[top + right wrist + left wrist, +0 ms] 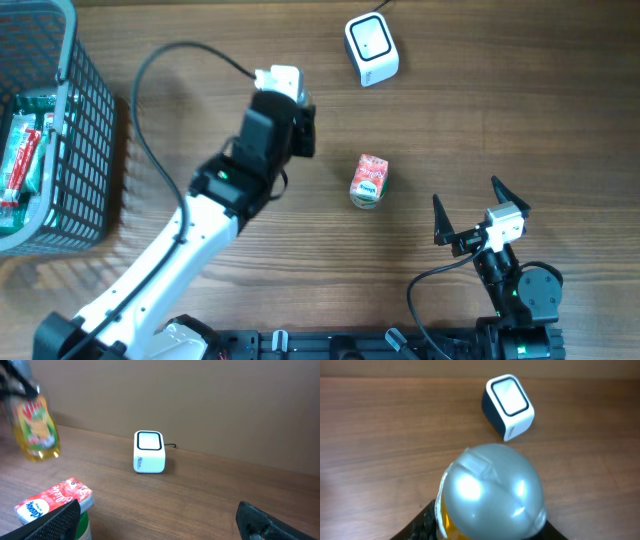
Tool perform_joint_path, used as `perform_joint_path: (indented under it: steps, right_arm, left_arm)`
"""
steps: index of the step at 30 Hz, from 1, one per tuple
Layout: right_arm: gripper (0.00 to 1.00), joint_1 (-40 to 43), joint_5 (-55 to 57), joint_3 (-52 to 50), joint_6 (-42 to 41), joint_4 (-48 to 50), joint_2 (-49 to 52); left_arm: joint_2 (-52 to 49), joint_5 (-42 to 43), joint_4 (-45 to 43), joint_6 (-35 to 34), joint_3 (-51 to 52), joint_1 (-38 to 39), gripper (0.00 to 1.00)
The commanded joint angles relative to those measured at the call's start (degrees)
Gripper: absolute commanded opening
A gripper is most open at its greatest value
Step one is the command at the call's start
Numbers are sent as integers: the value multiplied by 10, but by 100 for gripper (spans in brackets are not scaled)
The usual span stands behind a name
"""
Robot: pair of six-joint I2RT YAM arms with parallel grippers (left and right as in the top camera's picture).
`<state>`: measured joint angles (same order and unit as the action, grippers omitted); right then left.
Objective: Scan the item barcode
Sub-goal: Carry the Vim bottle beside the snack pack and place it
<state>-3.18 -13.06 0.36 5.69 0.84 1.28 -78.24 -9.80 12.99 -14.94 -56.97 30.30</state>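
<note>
One wooden table (500, 120), white scanner (371, 48) — tan wall (200, 390)

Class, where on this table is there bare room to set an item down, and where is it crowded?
Bare wood: right of the scanner; also the far strip between basket and scanner. Crowded: mid-table, around the left arm, red-topped cup and right jaws.
</note>
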Motion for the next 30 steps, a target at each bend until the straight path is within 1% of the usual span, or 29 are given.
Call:
perform_joint_path:
  steps: [1, 4, 12, 14, 16, 18, 19, 21, 22, 27, 30]
  right_arm:
    - [100, -1, -4, -1, 3, 2, 0]
    - [100, -1, -4, -1, 3, 2, 0]
    - [100, -1, -3, -1, 3, 2, 0]
    - [100, -1, -3, -1, 3, 2, 0]
    - [100, -1, -4, -1, 3, 2, 0]
    - [100, -1, -4, -1, 3, 2, 0]
    - [100, -1, -3, -1, 3, 2, 0]
    - [100, -1, -3, -1, 3, 2, 0]
    - [100, -1, -4, -1, 3, 2, 0]
    - [100, -1, -3, -1, 3, 2, 0]
    - [100, -1, -3, -1, 3, 2, 0]
  left_arm:
    - [-6, -33, -87, -48, 83, 19, 37]
    - [-17, -33, -125, -67, 118, 23, 38]
    - [-75, -29, -129, -68, 122, 26, 41]
    - [-83, -27, -131, -80, 122, 30, 44]
    - [-85, -27, -128, -81, 122, 38, 52]
    - [-85, -27, -127, -81, 122, 45, 69]
    - [-85, -27, -128, -81, 122, 49, 80]
    - [-82, -27, -128, -80, 122, 52, 97]
    - [-79, -27, -129, -80, 122, 52, 100]
    - [-63, -32, -128, -78, 120, 47, 100]
    - [-48, -33, -134, -65, 120, 39, 100]
